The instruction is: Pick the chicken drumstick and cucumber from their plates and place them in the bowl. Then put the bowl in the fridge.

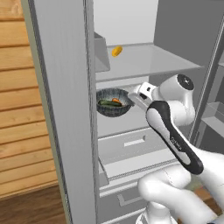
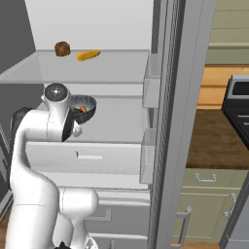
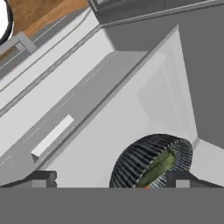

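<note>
Hand view, l to r: left fingertip (image 3: 41, 177) sits low at the edge w/ nothing near it but shelf; the bowl (image 3: 146, 162) lies toward the right fingertip (image 3: 181, 177), its ribbed side just beside that tip, not clamped. Fingers wide apart, gripper (image 3: 111, 178) holds nothing. Cucumber (image 3: 158, 166) shows as a green strip inside the bowl; bowl's lower part cut off by the bottom of the view, and a tiny orange speck at its base is too small to name. Left base view: fridge (image 1: 65, 109) door edge covers the left side; bowl on the middle shelf (image 1: 127, 124), cucumber and an orange bit, prob. the drumstick (image 1: 116, 101), inside it, hand just right of the rim. Small yellow-orange lump (image 1: 117, 51) on the upper shelf. Right base view: arm hides part of the bowl; brown ball (image 2: 62, 48) beside the lump up top.
</note>
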